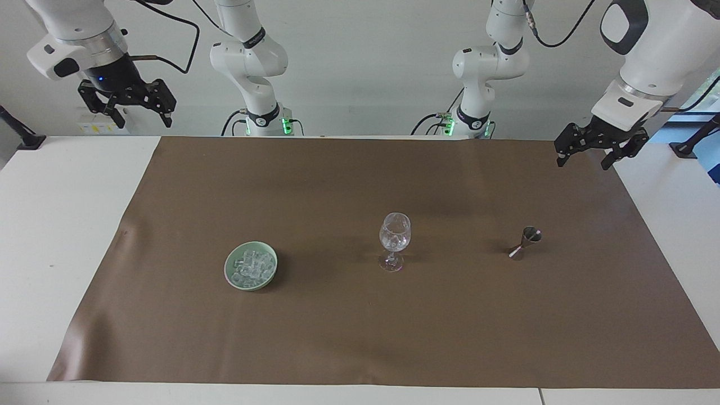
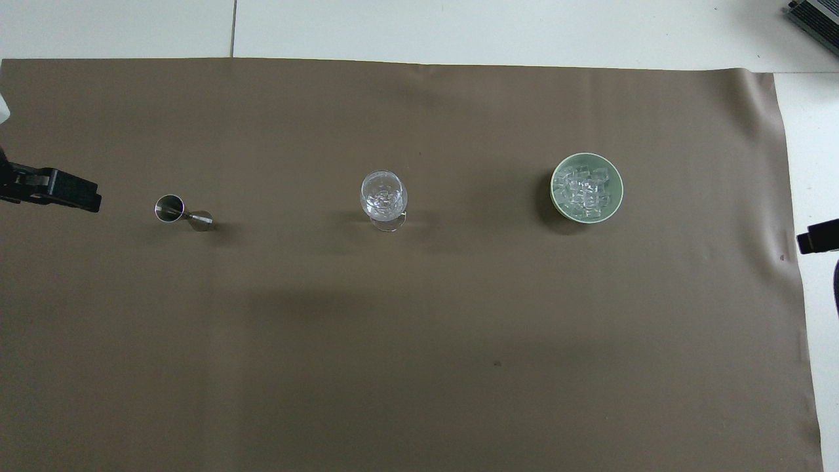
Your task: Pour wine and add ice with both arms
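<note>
A clear stemmed wine glass point(image 1: 395, 239) point(image 2: 384, 195) stands upright mid-mat, with something clear and glassy in its bowl. Toward the right arm's end, a pale green bowl point(image 1: 230, 274) point(image 2: 617, 196) holds several chunks of ice point(image 1: 251, 265) point(image 2: 585, 187). No wine is in view. My right gripper point(image 1: 144, 120) hangs open and empty, high over the white table at its own end of the mat. My left gripper point(image 1: 582, 164) is open and empty too, above the mat at its end. Overhead, one finger point(image 2: 62, 191) of the left gripper and one finger point(image 2: 816, 237) of the right gripper show.
A small metal jigger point(image 1: 526, 242) point(image 2: 180, 211) stands on the brown mat point(image 1: 360, 337) toward the left arm's end, in line with the glass and bowl. White table point(image 1: 62, 225) borders the mat on all sides.
</note>
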`<state>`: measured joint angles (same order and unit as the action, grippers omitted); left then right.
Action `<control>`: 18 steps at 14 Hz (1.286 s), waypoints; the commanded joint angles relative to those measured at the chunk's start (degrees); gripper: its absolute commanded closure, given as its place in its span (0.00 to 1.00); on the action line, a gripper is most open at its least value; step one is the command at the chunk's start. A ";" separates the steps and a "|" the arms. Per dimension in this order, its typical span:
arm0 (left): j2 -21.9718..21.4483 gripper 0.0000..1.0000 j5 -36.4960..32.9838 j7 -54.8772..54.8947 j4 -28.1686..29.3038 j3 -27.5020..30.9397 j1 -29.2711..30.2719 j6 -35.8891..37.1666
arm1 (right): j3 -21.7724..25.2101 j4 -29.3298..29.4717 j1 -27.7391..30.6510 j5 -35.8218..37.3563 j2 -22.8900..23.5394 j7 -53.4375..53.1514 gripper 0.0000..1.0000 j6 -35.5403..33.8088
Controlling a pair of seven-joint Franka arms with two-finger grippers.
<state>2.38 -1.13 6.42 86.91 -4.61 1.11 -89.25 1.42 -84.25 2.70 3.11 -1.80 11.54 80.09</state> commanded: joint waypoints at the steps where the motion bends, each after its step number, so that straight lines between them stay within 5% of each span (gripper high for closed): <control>1: -1.68 0.00 -0.10 -0.62 2.13 -0.40 0.56 -1.19 | -1.15 -1.00 0.20 -1.43 -1.62 0.33 0.00 -0.54; 18: -2.21 0.00 1.84 -1.94 1.51 0.04 1.44 1.69 | -0.89 -0.91 0.29 -3.20 -1.89 -1.08 0.00 -0.37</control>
<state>1.78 0.45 4.81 86.92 -4.36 2.01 -88.98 1.12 -84.24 2.59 1.03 -2.72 11.26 79.19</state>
